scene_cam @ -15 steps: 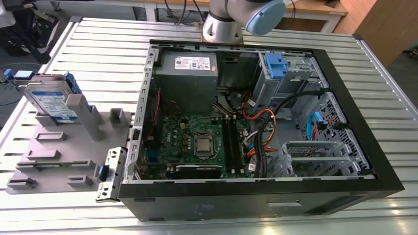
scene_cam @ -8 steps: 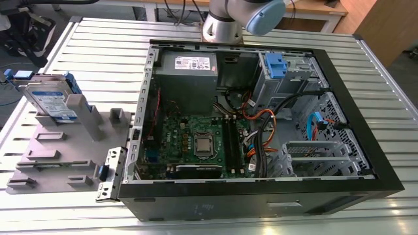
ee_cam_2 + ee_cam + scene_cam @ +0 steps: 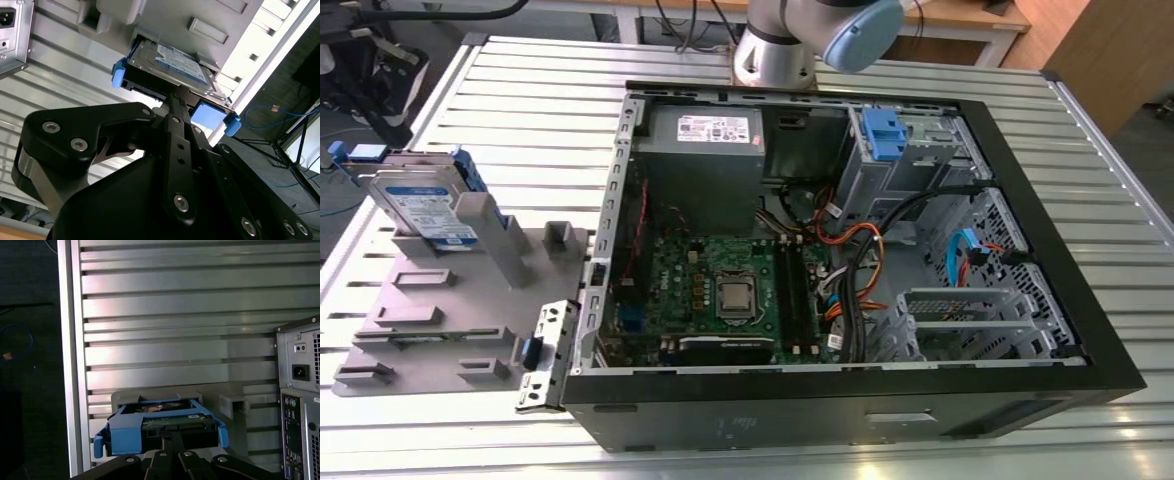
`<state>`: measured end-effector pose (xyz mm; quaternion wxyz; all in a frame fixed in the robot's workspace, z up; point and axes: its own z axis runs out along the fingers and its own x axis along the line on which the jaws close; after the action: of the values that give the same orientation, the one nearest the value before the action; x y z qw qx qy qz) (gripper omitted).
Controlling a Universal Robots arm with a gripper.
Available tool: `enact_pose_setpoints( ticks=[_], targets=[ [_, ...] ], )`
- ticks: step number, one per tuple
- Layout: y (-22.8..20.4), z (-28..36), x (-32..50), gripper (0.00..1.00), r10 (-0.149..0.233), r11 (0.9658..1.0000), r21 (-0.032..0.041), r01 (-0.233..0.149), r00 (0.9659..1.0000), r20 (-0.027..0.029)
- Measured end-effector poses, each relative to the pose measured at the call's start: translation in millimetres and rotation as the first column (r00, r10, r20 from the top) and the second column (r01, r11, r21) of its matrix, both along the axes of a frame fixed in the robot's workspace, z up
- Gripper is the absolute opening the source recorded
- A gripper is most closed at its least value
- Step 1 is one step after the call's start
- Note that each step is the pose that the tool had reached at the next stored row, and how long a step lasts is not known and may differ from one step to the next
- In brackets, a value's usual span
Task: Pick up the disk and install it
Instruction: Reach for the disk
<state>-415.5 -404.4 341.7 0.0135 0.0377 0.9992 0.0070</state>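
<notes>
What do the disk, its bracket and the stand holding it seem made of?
The disk looks like bare silver metal with a dull sheen. Its bracket seems moulded plastic, evenly bright blue. The stand is matt grey, probably plastic.

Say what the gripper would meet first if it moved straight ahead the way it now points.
Most likely the disk, sitting in the grey holder: in both wrist views the gripper points at its near edge. How wide the gap between them is cannot be judged.
</notes>
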Motion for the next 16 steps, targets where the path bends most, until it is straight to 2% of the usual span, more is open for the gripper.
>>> enact_pose_setpoints(
  ticks=[9,16],
  targets=[
    [-2.5,-7.9,-0.7,0.11,0.000,1.0000,-0.0091,0.000,1.0000,-0.0022],
    [-2.7,-10.5,-4.0,0.11,0.000,0.9999,-0.0116,0.000,1.0000,-0.0022]
  ],
)
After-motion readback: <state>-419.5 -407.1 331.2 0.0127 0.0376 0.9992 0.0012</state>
